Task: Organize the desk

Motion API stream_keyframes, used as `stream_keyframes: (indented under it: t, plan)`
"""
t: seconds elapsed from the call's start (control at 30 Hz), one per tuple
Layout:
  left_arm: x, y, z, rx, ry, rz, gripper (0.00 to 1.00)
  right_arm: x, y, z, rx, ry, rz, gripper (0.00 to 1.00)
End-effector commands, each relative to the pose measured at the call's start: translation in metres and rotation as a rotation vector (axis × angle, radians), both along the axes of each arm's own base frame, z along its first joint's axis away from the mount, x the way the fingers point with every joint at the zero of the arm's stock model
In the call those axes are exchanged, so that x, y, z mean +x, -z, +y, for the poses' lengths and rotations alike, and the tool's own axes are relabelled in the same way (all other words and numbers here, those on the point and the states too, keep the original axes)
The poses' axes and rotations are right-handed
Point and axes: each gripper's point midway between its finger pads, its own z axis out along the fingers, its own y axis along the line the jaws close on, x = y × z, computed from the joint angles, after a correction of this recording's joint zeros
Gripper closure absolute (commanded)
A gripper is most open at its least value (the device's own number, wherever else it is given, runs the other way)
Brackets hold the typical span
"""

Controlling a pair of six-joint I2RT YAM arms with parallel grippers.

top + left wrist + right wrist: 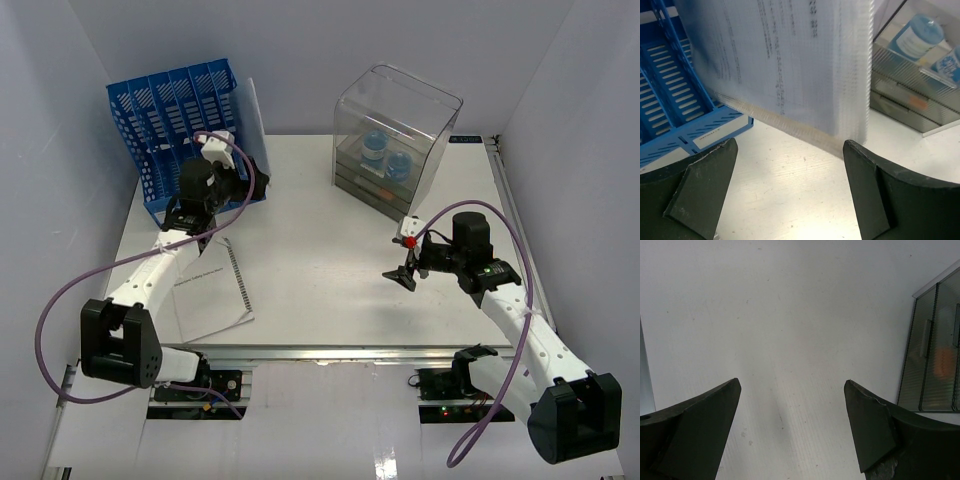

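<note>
The white desk (320, 250) has an aluminium rail (330, 352) along its front edge. A spiral-bound booklet (212, 290) lies flat at the front left. A white printed document (252, 125) stands leaning against the blue file rack (165, 115); it fills the upper middle of the left wrist view (790, 65), blurred. My left gripper (232, 172) is open and empty, well above the desk just in front of that document (790, 145). My right gripper (403, 262) is open and empty above bare desk right of centre (792, 383).
A clear plastic drawer box (395, 140) stands at the back right of centre, with blue-labelled containers (920, 35) inside. It shows at the right edge of the right wrist view (935, 355). The rack's base (670, 100) lies left of the left gripper. Walls close in both sides.
</note>
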Motion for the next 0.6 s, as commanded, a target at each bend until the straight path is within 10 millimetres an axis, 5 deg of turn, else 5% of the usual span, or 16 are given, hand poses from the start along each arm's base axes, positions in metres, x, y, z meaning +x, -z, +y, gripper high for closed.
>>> stream_keyframes:
  t: [0.0,0.37,0.57]
  plan:
    - [0.005,-0.030,-0.007,-0.001,-0.025,-0.182,0.03,0.002,-0.005,0.000,0.015,-0.003,-0.025,0.10]
    - [-0.044,-0.020,-0.021,0.007,0.059,-0.346,0.05,0.002,-0.004,0.000,0.019,-0.007,-0.020,0.10]
    - [-0.035,-0.007,-0.032,0.064,0.051,-0.374,0.09,0.002,-0.003,0.000,0.018,-0.007,-0.019,0.10]
